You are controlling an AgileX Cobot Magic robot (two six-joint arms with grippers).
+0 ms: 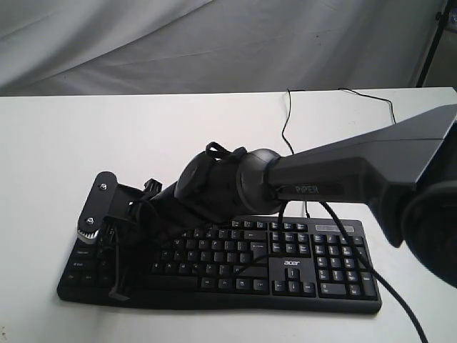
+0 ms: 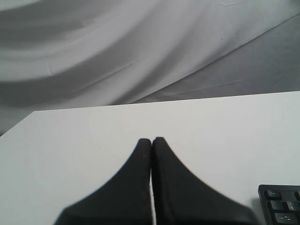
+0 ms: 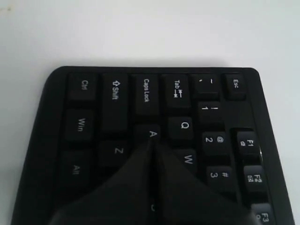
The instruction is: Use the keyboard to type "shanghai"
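On keyboard (image 3: 84, 124) A-key, closed right end effector (image 3: 152, 141) rests.

Keyboard (image 1: 214, 268) I'm working on: wide, black, full-size with number pad, white legends and a white acer logo (image 1: 291, 263) above the arrow keys. It lies flat on the white table (image 1: 143, 136), thin black cable (image 1: 284, 125) snaking off its far side.
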